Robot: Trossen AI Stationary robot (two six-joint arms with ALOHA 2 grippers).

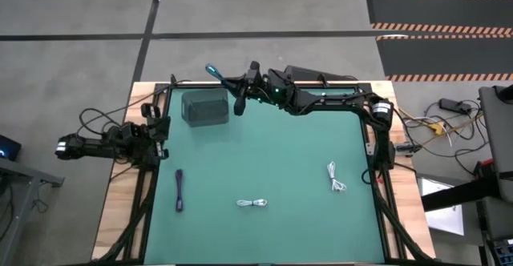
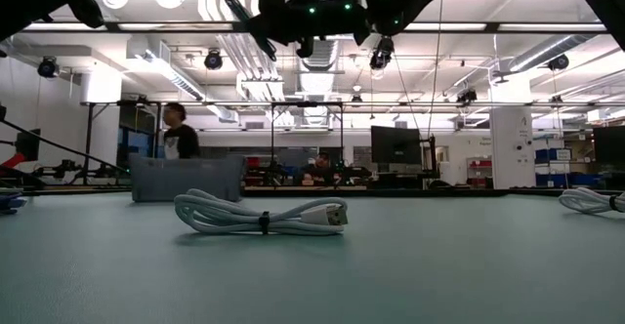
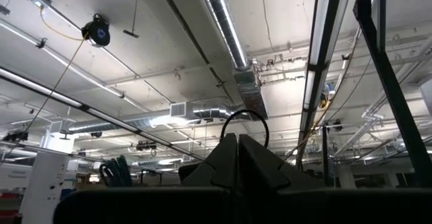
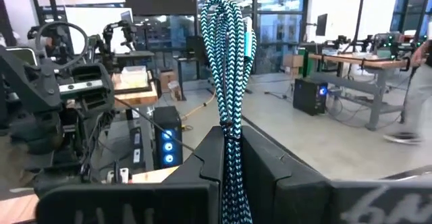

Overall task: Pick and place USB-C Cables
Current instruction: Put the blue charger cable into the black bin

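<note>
We note the right gripper (image 1: pixel 240 98) clamped on a dark teal-braided cable (image 4: pixel 228 69) at the surface's far edge, cable hanging lengthwise just beside the grey box (image 1: pixel 205 107); left gripper (image 1: pixel 156 130), closed and empty, waits at the left edge.

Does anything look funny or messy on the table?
Nothing looks spilled or broken. The right gripper holds a blue braided cable near the grey box; three other cables lie neatly on the green mat.
</note>
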